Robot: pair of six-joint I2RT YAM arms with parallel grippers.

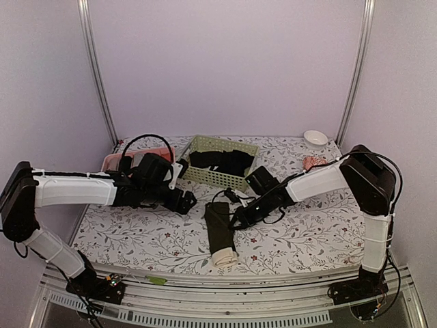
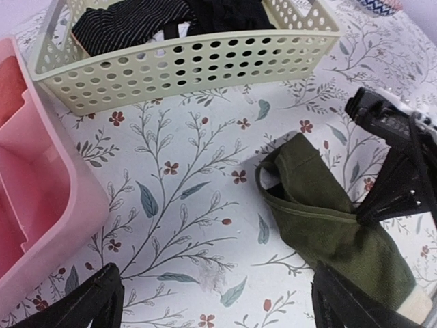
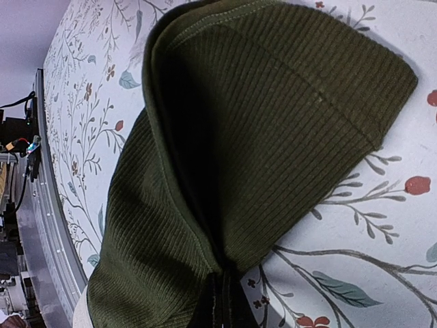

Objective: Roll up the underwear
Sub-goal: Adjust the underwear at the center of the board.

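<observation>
The underwear (image 1: 220, 231), a dark olive folded strip, lies on the table (image 1: 307, 232) just in front of the green basket (image 1: 222, 179), with its cream waistband at the end farthest from the basket. The right gripper (image 1: 240, 219) has its fingers (image 3: 218, 304) clenched, apparently pinching the strip's side edge. The left gripper (image 1: 188, 202) hovers in front of the basket's left corner, fingers spread and holding nothing.

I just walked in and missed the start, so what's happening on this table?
The right pincer is shut on a side edge of the olive underwear, which lies folded in a long strip on the floral table, cream waistband toward the arms' bases. The left pincer hangs open beside it, touching nothing.
</observation>
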